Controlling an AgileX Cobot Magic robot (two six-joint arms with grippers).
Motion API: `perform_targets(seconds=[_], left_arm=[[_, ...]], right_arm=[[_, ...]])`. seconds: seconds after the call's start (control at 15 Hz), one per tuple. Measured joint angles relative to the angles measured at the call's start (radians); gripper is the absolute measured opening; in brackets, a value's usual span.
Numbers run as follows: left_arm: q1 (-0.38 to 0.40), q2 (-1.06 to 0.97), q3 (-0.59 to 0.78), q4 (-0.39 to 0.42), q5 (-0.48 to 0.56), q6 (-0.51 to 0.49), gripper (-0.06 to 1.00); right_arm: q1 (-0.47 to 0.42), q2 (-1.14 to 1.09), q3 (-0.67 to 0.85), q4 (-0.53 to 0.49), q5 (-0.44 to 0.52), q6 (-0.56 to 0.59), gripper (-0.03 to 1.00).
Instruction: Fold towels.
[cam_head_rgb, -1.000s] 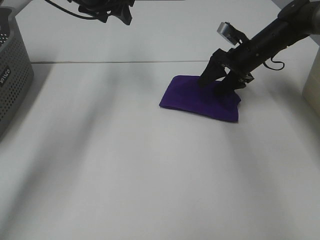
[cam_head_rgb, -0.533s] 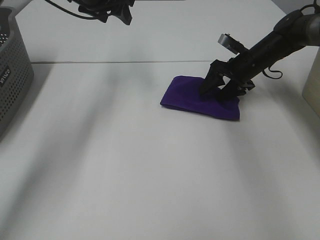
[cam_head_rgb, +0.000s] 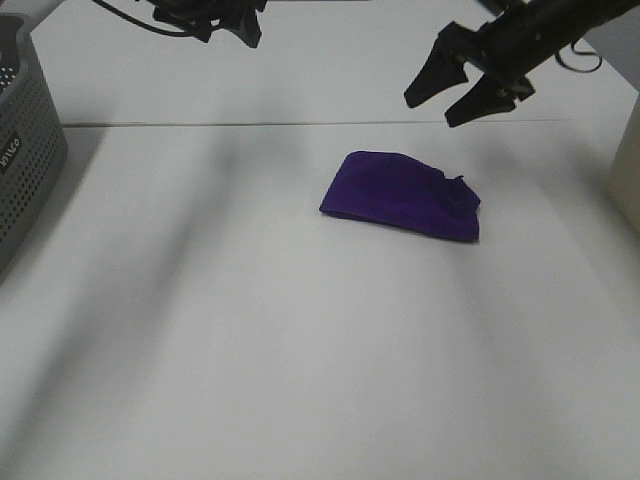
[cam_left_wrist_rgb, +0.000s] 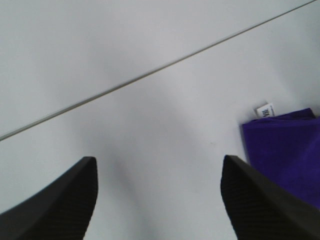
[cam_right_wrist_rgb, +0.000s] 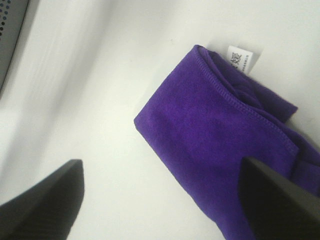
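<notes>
The deep purple towel (cam_head_rgb: 404, 194) lies folded into a small bundle on the white table, right of centre. It also shows in the right wrist view (cam_right_wrist_rgb: 235, 145) with its white tag (cam_right_wrist_rgb: 243, 58), and in the left wrist view (cam_left_wrist_rgb: 285, 150) with the tag (cam_left_wrist_rgb: 264, 110). My right gripper (cam_head_rgb: 445, 100) is open and empty, raised above and behind the towel. My left gripper (cam_head_rgb: 240, 22) is at the top left, high over the table; its fingers (cam_left_wrist_rgb: 60, 207) stand wide apart and hold nothing.
A grey perforated basket (cam_head_rgb: 22, 150) stands at the left edge. A pale object (cam_head_rgb: 628, 165) sits at the right edge. A seam line (cam_head_rgb: 200, 125) crosses the table behind the towel.
My right gripper has let go of the towel and lifted up and back from it. The towel stays folded in place. The left arm has barely moved.
</notes>
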Motion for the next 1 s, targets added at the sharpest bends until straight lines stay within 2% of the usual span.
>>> perform_targets(seconds=[0.13,0.2,0.33,0.4,0.47,0.53,0.73,0.8,1.0], left_arm=[[0.001,-0.046,0.001,0.102,0.001,-0.017,0.70],[0.006,-0.073,0.001,0.128,0.000,-0.044,0.71],[0.031,-0.119,0.008,0.140,0.000,-0.071,0.71],[0.073,-0.201,0.086,0.147,0.001,-0.065,0.72],[0.085,-0.234,0.116,0.156,0.000,-0.062,0.72],[0.124,-0.312,0.209,0.172,-0.001,-0.065,0.72],[0.212,-0.597,0.590,0.188,-0.003,-0.066,0.72],[0.220,-0.705,0.746,0.188,-0.002,-0.066,0.72],[0.220,-1.072,1.161,0.188,-0.003,-0.079,0.72]], right_arm=[[0.002,-0.095,-0.001,-0.160,0.012,0.104,0.87],[0.002,-0.146,-0.001,-0.267,0.013,0.185,0.87],[-0.001,-0.257,-0.001,-0.525,0.016,0.323,0.88],[-0.066,-0.347,-0.001,-0.614,0.033,0.383,0.87],[-0.089,-0.362,-0.001,-0.610,0.033,0.386,0.87],[-0.144,-0.395,-0.001,-0.595,0.034,0.392,0.87],[-0.276,-0.515,0.081,-0.566,0.033,0.398,0.87],[-0.288,-0.596,0.164,-0.566,0.032,0.398,0.87],[-0.290,-0.938,0.538,-0.566,0.035,0.398,0.87]])
